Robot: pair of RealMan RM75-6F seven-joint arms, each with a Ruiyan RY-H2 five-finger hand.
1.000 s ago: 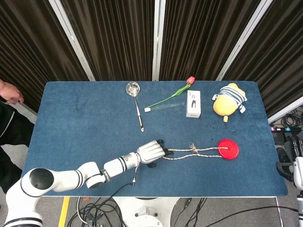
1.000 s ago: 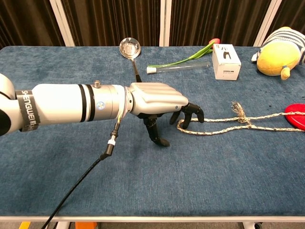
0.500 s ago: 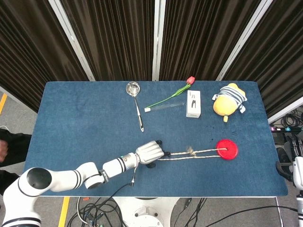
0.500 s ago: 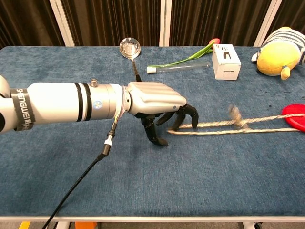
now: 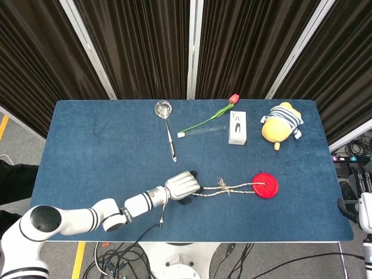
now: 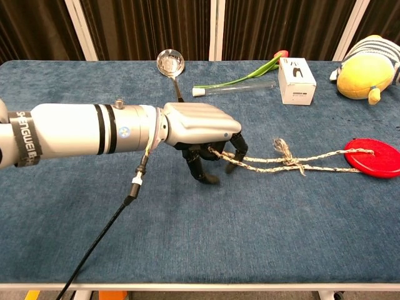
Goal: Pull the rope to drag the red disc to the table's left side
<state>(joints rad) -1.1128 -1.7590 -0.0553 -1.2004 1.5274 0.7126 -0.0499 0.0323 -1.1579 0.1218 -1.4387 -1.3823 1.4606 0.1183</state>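
Disc [image 5: 264, 185]: red, flat on the table [image 5: 93, 139], lower right of centre in the head view; right edge of the chest view.
Rope [image 5: 224, 189]: doubled strand with a frayed knot midway, running from the disc left to the hand, fairly straight, slightly raised near the fingers.
Left hand [image 5: 181, 186]: palm down, low centre of the head view, fingers [image 6: 237, 147] curled under and hooked around the rope's near end; it grips the rope.
Right hand: in view at the right edge of the head view.
Change: over the last second the disc has slid left from its earlier spot near the right side; the hand has drawn back left a little, and the rope has stayed fairly straight.
Meaning: the pull is working, the drag is under way. Judged about a quarter done; the disc is well apart from the left side.
Next: likely more pull leftward, same grip, arm retracting along the front edge.
Risk: rope could slip through the hooked fingers.
Others: ladle [image 5: 165, 119], tulip [image 5: 212, 114], white box [image 5: 236, 128] and plush toy [image 5: 279, 128] along the upper part of the frame, well clear of the drag path.
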